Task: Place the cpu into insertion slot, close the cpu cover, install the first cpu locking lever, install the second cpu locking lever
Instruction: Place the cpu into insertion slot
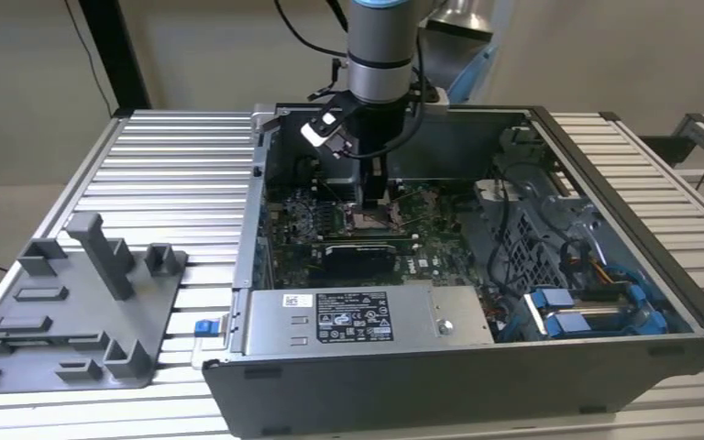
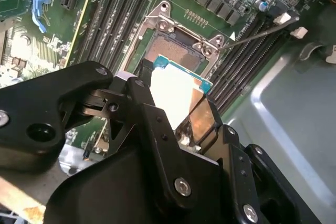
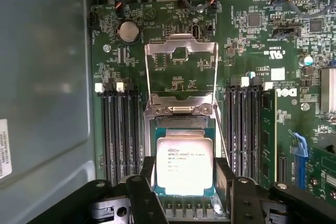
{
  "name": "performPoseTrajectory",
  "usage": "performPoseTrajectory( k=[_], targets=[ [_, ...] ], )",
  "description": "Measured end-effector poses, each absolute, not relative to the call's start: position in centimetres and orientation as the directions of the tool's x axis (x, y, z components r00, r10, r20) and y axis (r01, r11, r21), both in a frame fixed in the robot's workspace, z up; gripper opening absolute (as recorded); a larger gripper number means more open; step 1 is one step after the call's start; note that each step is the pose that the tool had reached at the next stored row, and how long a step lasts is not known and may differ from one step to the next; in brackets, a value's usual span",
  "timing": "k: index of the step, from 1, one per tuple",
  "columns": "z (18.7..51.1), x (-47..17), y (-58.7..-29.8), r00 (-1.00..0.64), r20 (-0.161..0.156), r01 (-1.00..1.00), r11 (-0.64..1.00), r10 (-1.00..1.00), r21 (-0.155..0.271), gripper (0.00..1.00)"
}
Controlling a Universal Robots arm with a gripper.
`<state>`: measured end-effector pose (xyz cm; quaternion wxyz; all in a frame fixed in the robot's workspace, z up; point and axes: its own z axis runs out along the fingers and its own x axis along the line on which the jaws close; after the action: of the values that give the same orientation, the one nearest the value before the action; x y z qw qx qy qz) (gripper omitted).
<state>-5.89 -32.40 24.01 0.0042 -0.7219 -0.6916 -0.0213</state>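
Gripper [image 3: 185, 181] first: on my feed its 2 black fingers [image 3: 147, 170] are drawn in against opposite edges of the cpu [image 3: 185, 153]. I read it as clamped on the chip, with nothing else in its hold. The cpu's silver face is up in the first wrist view. In the second wrist view the gripper [image 2: 176, 95] carries the cpu [image 2: 170, 82] with a teal edge showing, and 1 finger [image 2: 202, 121] mirrors a tan-gold patch.

The chip is over the slot [image 3: 184, 123], at the end away from the cover's hinge. I cannot tell whether it is seated or just above. A dark strip of the slot shows between the chip and that hinge. In the second wrist view the slot [image 2: 169, 45] has its dark centre and silvery rim partly bare just beyond the chip.

The cover [image 3: 155, 51] is swung open, lying back away from the slot, with green board [image 3: 252, 51] showing through its window. A thin lever [image 2: 252, 36] slants out from the slot's corner across the memory slots [image 2: 239, 61], which flank the slot on both sides. A coin cell [image 3: 128, 31] sits on the board beyond the cover.

In the exterior view the arm [image 1: 380, 46] reaches straight down into the open case [image 1: 450, 385], with the gripper [image 1: 374, 197] over the board's middle. A psu [image 1: 340, 316] lies along the near wall. The case stands on a slatted table [image 1: 157, 174], and a grey fixture [image 1: 71, 312] sits apart on the exterior view's left.
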Motion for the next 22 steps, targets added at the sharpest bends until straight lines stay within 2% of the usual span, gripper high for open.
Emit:
performPoseTrajectory(
  k=[22],
  targets=[
    [22.4,-5.9,-32.3,0.043,0.039,0.999,-0.043,0.998,0.016,0.0]
  ],
)
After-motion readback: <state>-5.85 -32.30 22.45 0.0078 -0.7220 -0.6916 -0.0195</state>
